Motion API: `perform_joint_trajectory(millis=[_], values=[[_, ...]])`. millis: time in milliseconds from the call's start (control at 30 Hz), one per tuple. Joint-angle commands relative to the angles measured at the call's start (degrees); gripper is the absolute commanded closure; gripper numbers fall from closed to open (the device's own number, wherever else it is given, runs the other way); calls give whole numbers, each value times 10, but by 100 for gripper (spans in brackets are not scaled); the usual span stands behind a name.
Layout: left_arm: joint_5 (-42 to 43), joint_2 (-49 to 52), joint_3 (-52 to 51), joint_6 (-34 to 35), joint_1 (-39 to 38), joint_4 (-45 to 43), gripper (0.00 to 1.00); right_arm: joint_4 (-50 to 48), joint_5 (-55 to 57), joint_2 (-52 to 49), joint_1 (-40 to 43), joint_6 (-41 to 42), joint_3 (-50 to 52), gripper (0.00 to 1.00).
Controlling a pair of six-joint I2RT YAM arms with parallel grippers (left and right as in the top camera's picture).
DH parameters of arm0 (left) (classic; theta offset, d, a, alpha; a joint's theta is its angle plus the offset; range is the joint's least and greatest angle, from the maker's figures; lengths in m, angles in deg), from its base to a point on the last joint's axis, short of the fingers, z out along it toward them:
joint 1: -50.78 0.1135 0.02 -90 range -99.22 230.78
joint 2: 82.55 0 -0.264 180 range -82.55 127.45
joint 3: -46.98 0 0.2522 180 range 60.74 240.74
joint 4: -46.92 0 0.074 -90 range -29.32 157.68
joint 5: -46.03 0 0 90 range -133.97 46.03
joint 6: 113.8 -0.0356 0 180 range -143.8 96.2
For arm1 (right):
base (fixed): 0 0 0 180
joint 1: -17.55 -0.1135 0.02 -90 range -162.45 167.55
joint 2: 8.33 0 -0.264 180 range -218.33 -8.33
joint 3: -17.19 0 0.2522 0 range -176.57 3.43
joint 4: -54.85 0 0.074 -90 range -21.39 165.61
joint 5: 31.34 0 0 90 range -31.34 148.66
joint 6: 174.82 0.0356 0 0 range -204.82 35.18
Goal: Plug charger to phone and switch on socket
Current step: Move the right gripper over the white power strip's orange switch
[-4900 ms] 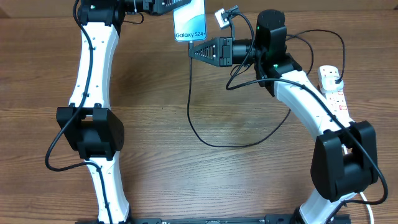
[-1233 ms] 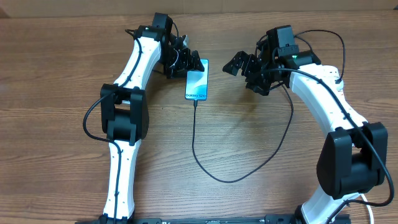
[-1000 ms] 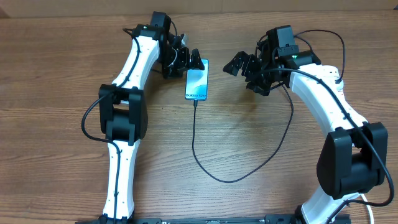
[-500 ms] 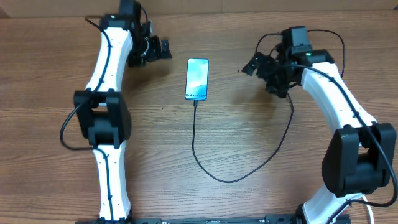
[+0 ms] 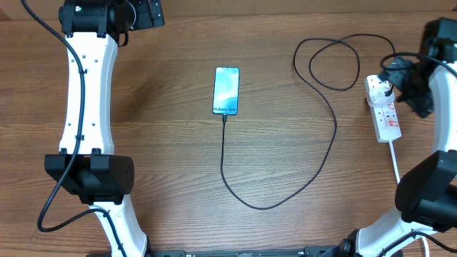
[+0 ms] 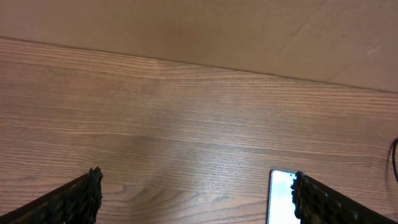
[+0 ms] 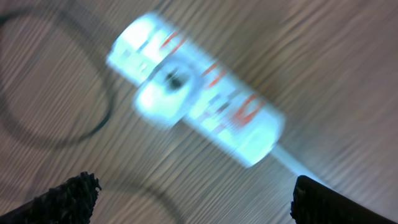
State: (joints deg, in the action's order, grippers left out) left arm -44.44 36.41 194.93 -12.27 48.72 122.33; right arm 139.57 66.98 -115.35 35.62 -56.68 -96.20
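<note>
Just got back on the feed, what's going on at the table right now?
Neither arm holds anything. The phone lies flat, screen lit, with the charger cable meeting its near edge, apparently plugged in. The left tool is open, off at the far left, clear of the phone. The right tool is open above the socket; whether it is switched on I cannot tell.

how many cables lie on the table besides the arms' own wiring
2: the black charger cable looping from the phone to the power strip, and the strip's white lead running toward the near edge.
</note>
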Motion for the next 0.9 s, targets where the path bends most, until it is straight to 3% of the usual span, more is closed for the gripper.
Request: perform_joint_trajectory(millis=[0, 200, 567, 867], values=[[-14, -1, 1, -10, -2, -1, 0, -31, 72, 10, 30, 5, 17, 0], [-14, -1, 1, -10, -2, -2, 0, -122, 68, 9, 73, 2, 110, 0], [-14, -1, 1, -10, -2, -1, 0, -268, -26, 4, 128, -122, 225, 0], [-14, -1, 1, -10, -2, -2, 0, -292, -37, -23, 118, -119, 228, 0]])
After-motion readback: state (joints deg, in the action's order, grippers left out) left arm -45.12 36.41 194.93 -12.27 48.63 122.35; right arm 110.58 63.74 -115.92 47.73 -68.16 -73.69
